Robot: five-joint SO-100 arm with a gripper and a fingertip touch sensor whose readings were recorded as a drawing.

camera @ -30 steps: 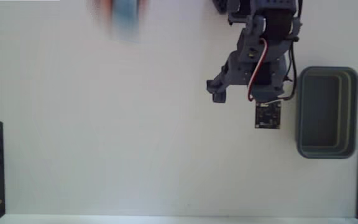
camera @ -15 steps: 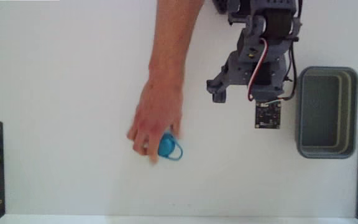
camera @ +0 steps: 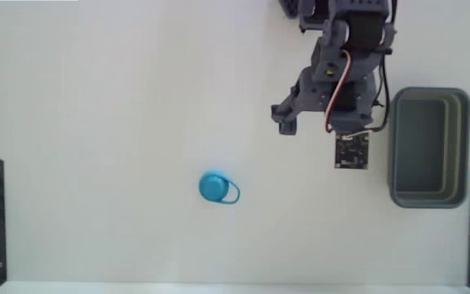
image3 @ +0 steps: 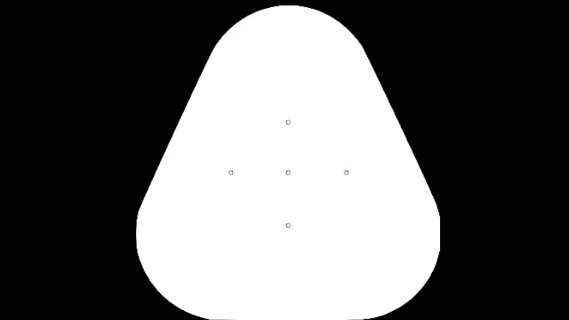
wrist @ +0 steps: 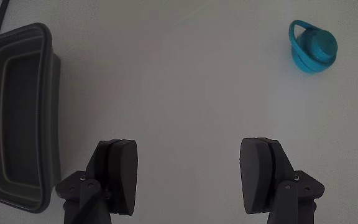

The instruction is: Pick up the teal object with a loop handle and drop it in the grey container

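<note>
Teal object with a loop handle [camera: 215, 187]: is lying alone on the white tabletop [camera: 96, 122], below mid-table in the fixed view, nearer the bottom edge than the top.
Pointing: in the fixed view its loop is sticking out to the right and slightly down, so its long axis is running roughly left to right; in the wrist view [wrist: 312, 47] the loop is facing up and left.
Relative to jaws: it is sitting well apart from the gripper [wrist: 191, 177], far ahead and off to the right in the wrist view, outside the gap.
Jaws: are standing wide apart and holding nothing, with only bare tabletop between them.
Grey container [camera: 427, 147]: is resting by the right edge in the fixed view, beside the arm [camera: 337, 73], which is reaching in from the top edge.
</note>
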